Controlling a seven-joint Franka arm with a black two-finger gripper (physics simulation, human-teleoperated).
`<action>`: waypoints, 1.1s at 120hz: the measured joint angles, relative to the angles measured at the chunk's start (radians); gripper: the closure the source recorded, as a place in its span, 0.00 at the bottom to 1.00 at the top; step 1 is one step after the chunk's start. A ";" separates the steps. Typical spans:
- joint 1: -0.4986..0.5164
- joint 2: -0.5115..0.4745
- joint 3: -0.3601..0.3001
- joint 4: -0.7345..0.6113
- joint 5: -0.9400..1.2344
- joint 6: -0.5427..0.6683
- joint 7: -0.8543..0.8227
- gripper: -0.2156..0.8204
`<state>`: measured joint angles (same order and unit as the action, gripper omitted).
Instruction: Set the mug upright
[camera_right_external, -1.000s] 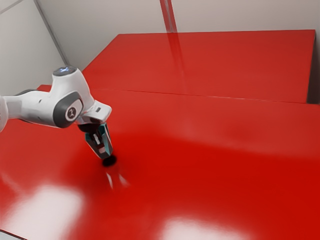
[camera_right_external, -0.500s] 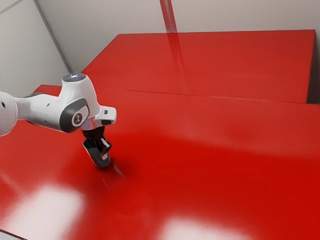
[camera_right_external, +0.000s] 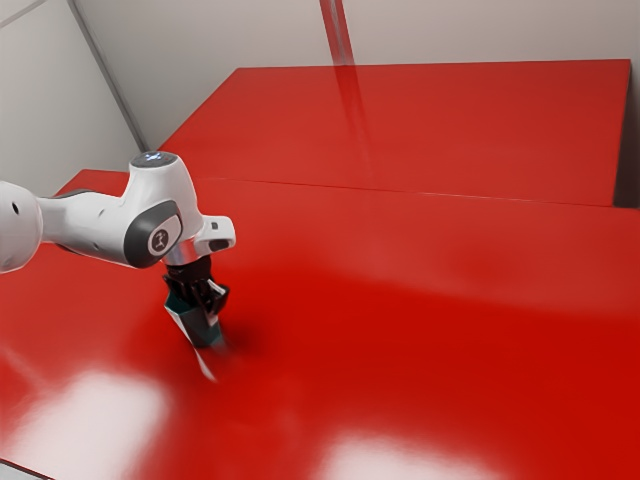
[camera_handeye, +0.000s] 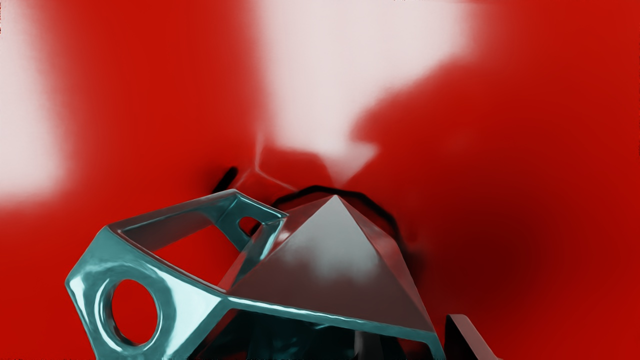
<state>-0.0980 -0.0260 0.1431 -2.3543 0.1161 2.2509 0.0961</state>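
In the exterior view my gripper (camera_right_external: 203, 298) points down at the teal, faceted mug (camera_right_external: 203, 326), low over the table at the exterior view's left. The mug leans, its mouth up by my hand and its base down near the table. The wrist view has the mug (camera_handeye: 330, 260) large, its handle (camera_handeye: 125, 270) out to one side and its open mouth toward my hand. One finger (camera_handeye: 465, 340) of my gripper (camera_handeye: 325, 347) lies against the mug's side; the other reaches inside the mug's mouth. The grip appears shut on it.
The glossy red table (camera_right_external: 400, 340) carries bright reflections. Beyond a seam lies another red surface (camera_right_external: 420, 130), with pale walls (camera_right_external: 480, 30) behind it.
My hand has moved down and slightly toward the exterior view's right, turning as it went. The mug has travelled and turned with it.
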 joint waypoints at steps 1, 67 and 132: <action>0.000 0.000 0.000 0.000 -0.001 0.000 -0.001 0.75; -0.001 -0.112 -0.002 0.031 -0.018 -0.066 -0.065 0.50; -0.030 -0.020 -0.014 0.586 -0.118 -0.408 0.003 0.23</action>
<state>-0.1283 -0.0459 0.1289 -1.7678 -0.0024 1.8429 0.0992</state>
